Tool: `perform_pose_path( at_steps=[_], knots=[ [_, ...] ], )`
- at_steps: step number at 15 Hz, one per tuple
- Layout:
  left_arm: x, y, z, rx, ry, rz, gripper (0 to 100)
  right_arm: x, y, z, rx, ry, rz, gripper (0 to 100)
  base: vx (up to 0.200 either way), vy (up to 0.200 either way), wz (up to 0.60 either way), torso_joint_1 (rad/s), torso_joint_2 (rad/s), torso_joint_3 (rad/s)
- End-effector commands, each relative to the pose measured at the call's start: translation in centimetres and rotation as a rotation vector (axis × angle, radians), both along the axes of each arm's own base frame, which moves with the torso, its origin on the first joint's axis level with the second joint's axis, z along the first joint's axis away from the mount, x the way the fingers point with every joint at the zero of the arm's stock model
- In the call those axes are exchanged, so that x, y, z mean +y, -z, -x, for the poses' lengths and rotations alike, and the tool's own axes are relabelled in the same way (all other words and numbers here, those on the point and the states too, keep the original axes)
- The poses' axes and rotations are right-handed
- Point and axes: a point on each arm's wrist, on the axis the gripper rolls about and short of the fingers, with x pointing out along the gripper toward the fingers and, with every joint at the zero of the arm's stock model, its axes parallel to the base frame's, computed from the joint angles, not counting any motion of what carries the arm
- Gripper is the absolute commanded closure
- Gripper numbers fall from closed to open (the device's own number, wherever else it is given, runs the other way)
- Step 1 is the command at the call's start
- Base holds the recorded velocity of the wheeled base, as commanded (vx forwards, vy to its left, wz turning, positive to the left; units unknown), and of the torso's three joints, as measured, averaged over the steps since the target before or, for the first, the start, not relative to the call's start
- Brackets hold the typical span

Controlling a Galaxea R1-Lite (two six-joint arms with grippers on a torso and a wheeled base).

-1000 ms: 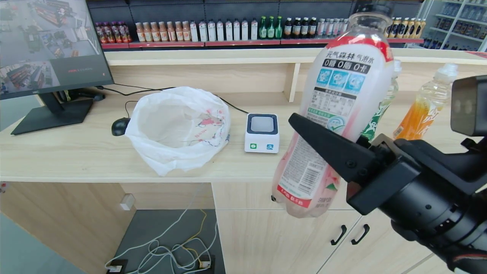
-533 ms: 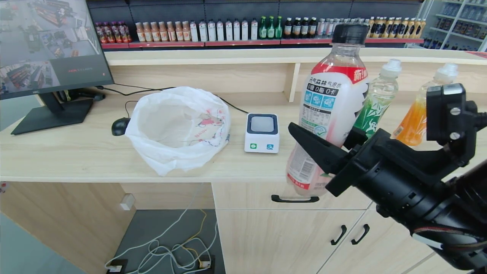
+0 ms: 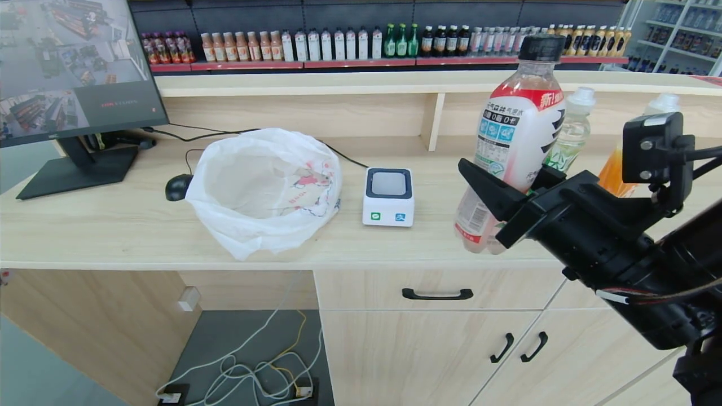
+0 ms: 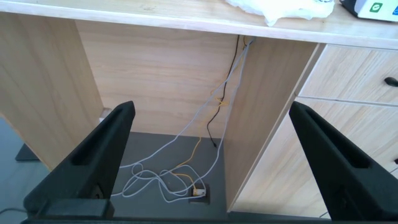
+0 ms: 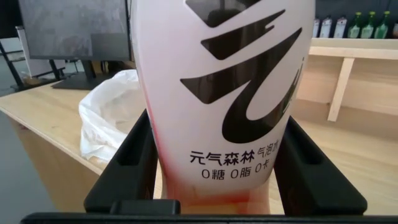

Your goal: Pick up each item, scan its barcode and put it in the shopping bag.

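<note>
Your right gripper (image 3: 503, 172) is clamped on the pink soda bottle (image 3: 516, 129), fingers on both sides of its lower half; the right wrist view shows the same squeeze (image 5: 217, 155) on the label (image 5: 242, 93). The bottle is upright, black cap up, near the front edge of the counter (image 3: 113, 225), at about 3 o'clock from the scanner (image 3: 388, 196) and apart from it. The shopping bag (image 3: 265, 189) sits open at the scanner's 9 o'clock. Your left gripper (image 4: 214, 162) hangs low in front of the counter's open bay with its fingers spread wide and nothing between them. Progress looks early. No item is visible in the bag, so I'd say nothing is packed yet. This bottle is gripped but not over the scanner window, so its scan and drop are left. After that come the green bottle (image 3: 569, 141) and the orange bottle (image 3: 612, 169), at roughly 1 to 2 o'clock from the held one. The bottle's base hangs well above the counter. The bag's bottom is hidden by its own folds. The green bottle is half covered by the pink one, and your right arm covers most of the orange one. The barcode strip low on the pink bottle is partly turned away.
</note>
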Motion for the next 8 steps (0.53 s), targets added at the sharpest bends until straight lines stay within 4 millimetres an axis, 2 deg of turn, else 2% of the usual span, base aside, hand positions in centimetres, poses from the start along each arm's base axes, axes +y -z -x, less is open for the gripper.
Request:
perform_pose_path(
  at_steps=[1, 6, 8],
  knots=[
    [0.00, 0.02, -0.01, 0.001, -0.001, 0.001, 0, -0.26, 0.52, -0.21, 0.014, 0.013, 0.010, 100, 0.000, 0.000, 0.00, 0.000, 0.00, 0.000],
    [0.00, 0.01, -0.01, -0.001, -0.001, 0.002, 0, -0.22, 0.69, -0.95, 0.019, 0.023, 0.012, 100, 0.000, 0.000, 0.00, 0.000, 0.00, 0.000],
    [0.00, 0.01, -0.01, -0.001, -0.001, 0.004, 0, -0.12, 0.69, -1.10, 0.017, 0.023, 0.011, 100, 0.000, 0.200, 0.00, 0.005, 0.00, 0.005]
  ],
)
